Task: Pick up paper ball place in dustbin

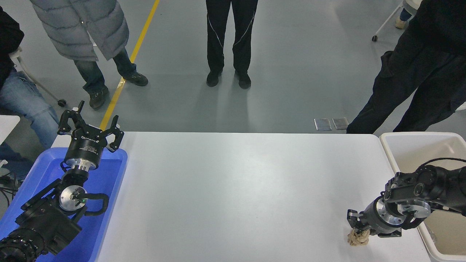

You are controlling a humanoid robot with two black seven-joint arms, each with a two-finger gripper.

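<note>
1. Grasp stage reached, by the look of it: right pincer (358, 228) down at the near right part of the tabletop (233, 189), pinching the paper ball (357, 238) between its fingers.
2. Paper ball low at the tabletop surface, near the front edge, just left of the dustbin (391, 153); lifted clear or resting on the surface cannot be told from this view.
3. Only the lower, crumpled tan part of the ball visible below the pincer; upper part hidden by the black fingers and wrist.
4. Not yet done, judging from the layout: raising the ball, carrying it rightward over the rounded rim, releasing inside the bin.
5. Short carry expected, since the bin stands right beside the ball; the rim to be cleared first.
6. Dustbin: off-white, rectangular, at the right end of the tabletop, partly covered by the right arm; visible beige inside shows a bit of clear plastic in it, the rest out of frame or hidden.
7. Blue tray (109, 182) at the left end: nothing seen lying inside, only the parked left arm over it.
8. Left pincer (90, 127) spread, holding nothing, pointed away over the tray's far rim.
9. People standing on the floor past the far side, hands nowhere near the tabletop.
</note>
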